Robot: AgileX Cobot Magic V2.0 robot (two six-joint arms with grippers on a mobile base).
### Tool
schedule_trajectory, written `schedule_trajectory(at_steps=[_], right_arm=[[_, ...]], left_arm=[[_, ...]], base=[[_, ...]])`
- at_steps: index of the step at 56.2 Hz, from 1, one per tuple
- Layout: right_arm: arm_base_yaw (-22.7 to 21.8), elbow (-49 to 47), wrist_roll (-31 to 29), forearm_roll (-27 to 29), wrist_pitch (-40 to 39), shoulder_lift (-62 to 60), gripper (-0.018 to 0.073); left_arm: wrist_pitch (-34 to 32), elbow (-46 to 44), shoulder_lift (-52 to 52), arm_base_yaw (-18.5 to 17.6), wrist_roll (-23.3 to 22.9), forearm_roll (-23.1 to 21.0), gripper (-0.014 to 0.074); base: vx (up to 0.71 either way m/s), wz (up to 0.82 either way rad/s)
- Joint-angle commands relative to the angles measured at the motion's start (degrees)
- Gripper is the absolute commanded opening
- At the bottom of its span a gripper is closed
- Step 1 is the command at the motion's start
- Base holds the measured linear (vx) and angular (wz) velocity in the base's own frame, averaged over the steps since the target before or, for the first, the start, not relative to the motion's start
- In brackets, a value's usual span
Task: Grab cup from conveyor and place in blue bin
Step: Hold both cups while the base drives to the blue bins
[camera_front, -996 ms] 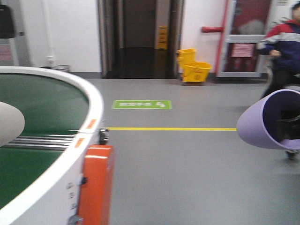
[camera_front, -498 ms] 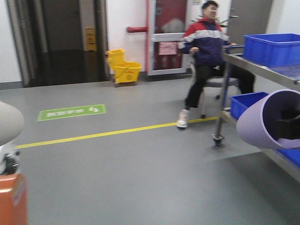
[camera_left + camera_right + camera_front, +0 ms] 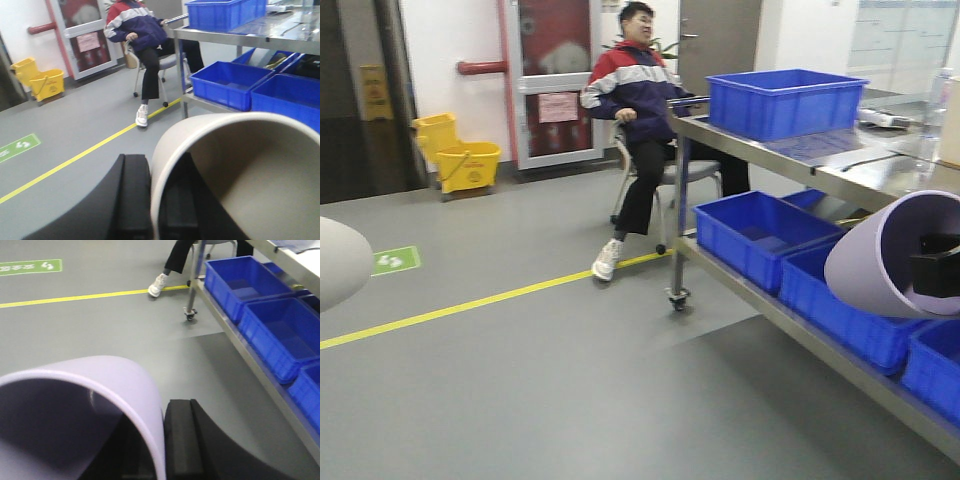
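Observation:
A cream cup lies on its side in my left gripper, which is shut on its wall, one finger outside and one inside the rim. In the front view this cup shows only at the left edge. A lavender cup is held the same way by my right gripper, shut across its rim. At the right of the front view the lavender cup hangs in front of the shelving. The conveyor is out of view.
A steel shelving cart stands at the right with small blue bins on its lower shelf and one on top. A person sits beside it. A yellow mop bucket stands by the wall. A yellow line crosses the grey floor.
The front view has swung to the right: the conveyor has left the frame, and the shelving and seated person have come into view. Both cups stay gripped.

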Motion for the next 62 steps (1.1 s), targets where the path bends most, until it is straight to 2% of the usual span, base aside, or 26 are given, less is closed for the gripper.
schedule_trajectory(at_steps=[1,22,62], right_arm=[[-0.1,-1.8,-0.1,-1.0,-4.8,-0.9,-0.0009],[-0.1,-1.8,-0.1,-1.0,-4.8,-0.9,-0.0009],[-0.1,-1.8,-0.1,-1.0,-4.8,-0.9,-0.0009]], left_arm=[[-5.6,-1.7,-0.3,-0.1,-0.2,-0.6,-0.0006],[-5.6,-1.7,-0.3,-0.1,-0.2,-0.6,-0.0006],[-5.6,-1.7,-0.3,-0.1,-0.2,-0.6,-0.0006]], base=[[0.23,-0.39],[0.26,-0.27],[0.32,0.1]])
